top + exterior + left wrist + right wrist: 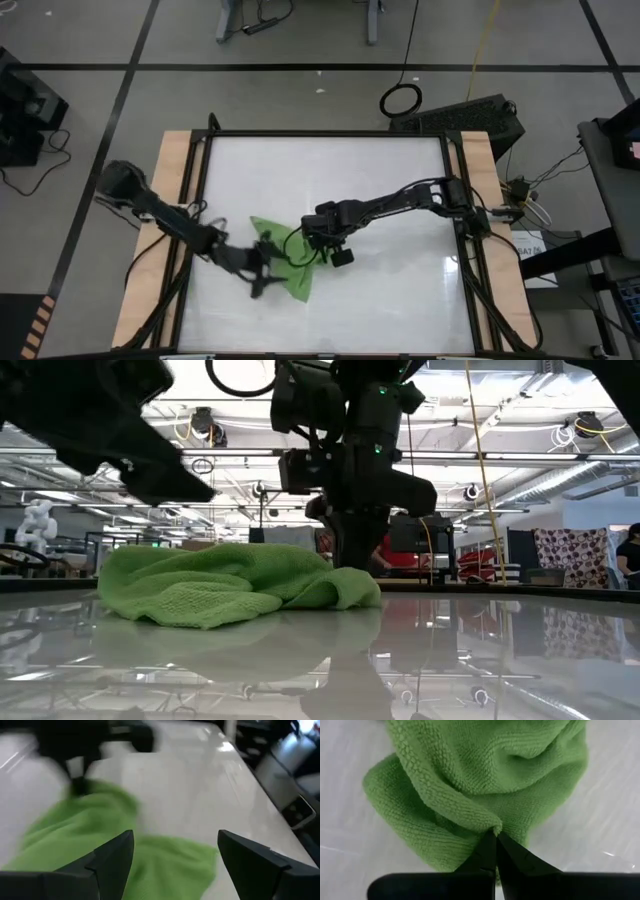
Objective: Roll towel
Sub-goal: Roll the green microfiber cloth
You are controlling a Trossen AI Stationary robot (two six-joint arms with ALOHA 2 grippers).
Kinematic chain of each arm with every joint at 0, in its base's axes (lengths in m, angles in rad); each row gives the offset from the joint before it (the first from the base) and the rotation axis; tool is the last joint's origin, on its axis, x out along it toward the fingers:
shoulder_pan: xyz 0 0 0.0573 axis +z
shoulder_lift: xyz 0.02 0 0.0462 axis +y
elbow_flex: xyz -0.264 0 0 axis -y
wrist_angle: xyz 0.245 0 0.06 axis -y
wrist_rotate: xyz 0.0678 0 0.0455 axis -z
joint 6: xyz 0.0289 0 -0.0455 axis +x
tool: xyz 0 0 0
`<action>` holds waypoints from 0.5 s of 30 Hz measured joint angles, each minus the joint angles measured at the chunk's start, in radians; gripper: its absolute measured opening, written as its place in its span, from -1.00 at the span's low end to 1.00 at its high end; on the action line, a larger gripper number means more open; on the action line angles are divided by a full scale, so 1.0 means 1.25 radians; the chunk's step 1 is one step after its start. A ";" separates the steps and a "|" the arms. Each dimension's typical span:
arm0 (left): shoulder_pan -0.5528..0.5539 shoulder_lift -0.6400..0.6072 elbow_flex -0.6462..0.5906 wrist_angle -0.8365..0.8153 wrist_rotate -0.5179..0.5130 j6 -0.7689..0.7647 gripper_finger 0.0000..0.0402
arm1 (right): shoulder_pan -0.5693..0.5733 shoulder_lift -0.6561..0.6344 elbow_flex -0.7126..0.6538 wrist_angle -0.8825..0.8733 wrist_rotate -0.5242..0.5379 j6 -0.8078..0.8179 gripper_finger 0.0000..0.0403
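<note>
The lime-green towel lies bunched and wrinkled on the white table, left of its middle and toward the near edge. It also shows in the low view. My right gripper stands at the towel's right end, pointing down, and is shut on the cloth. My left gripper is open over the towel's left part. In the left wrist view its two fingers stand wide apart above the cloth and touch nothing that shows. My right gripper pinches a small raised fold of the towel between its two fingertips, at the towel's right end. The fingers come from above, pointing down. The rest of the towel lies slack and bunched on the table.
The glossy white table top has free room on its right half and toward the far edge. Wooden rails with dark frame bars run along the table's left and right sides.
</note>
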 joint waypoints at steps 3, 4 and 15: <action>-0.015 0.103 0.099 -0.028 0.029 0.043 0.47 | 0.000 0.000 -0.002 0.001 0.000 0.008 -1.00; -0.020 0.131 0.130 -0.056 0.034 0.047 0.47 | 0.000 0.000 -0.002 0.001 0.000 0.009 -1.00; -0.044 0.281 0.274 -0.210 0.069 0.020 0.46 | 0.000 0.000 -0.002 0.008 0.000 0.014 -1.00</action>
